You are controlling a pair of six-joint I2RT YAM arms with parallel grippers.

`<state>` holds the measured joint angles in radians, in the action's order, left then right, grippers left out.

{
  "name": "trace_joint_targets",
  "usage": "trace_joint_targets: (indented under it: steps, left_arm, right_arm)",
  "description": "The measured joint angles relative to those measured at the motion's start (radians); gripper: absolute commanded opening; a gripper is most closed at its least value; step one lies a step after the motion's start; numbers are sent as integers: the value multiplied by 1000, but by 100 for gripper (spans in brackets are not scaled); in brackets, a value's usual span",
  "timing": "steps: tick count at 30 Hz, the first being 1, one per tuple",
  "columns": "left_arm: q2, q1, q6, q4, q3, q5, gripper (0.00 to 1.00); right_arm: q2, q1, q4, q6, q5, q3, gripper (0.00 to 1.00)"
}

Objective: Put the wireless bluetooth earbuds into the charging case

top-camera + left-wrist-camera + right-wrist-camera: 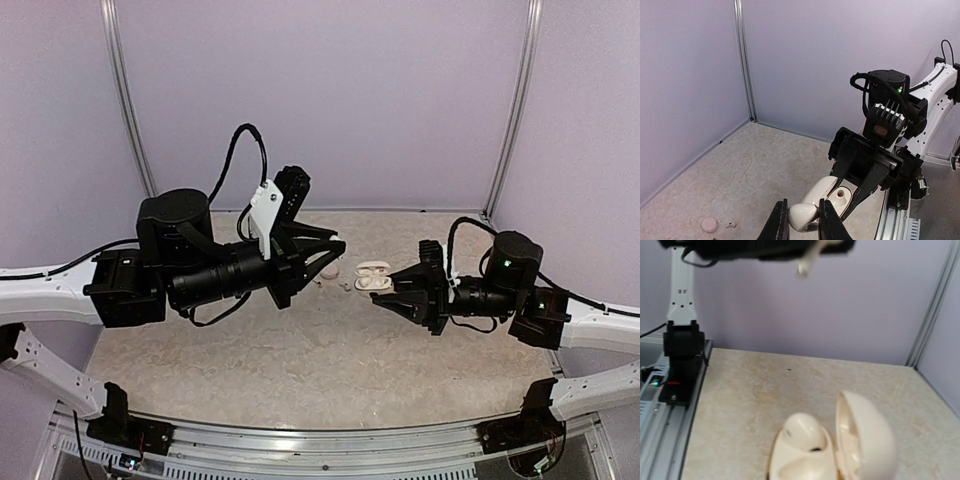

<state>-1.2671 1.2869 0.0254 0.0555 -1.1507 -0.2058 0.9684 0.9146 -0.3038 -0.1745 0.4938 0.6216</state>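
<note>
Nearest the front edge, the right claw [380, 299] is closed, its tips gripping the charging case [373, 277]. The case is held open well above the bench, right of centre, and the one well plainly seen looks empty. Just beyond and above it, the left claw [804, 207] grips a small white piece, probably one earbud [801, 216], not yet seated. The other earbud's place is unclear, so both insertions seem left.
</note>
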Motion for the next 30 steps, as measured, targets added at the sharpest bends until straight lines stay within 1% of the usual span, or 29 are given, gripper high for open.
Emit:
trace_joint_targets:
  steps: [7,12,16,21,30]
  left_arm:
    - [-54,20,15,35,-18,-3,10]
    - [-83,37,35,50,-31,-1,10]
    - [-91,39,53,53,-32,7,10]
    - [-93,39,94,57,-32,17,9]
    - [-93,39,187,55,-32,23,8]
  right_arm:
    - [-9,56,-1,-66,-86,0,0]
    - [-3,63,-4,-67,-91,1,0]
    - [31,65,-16,-15,-56,10,0]
    - [77,65,-39,74,23,25,0]
    - [97,66,-82,201,138,51,0]
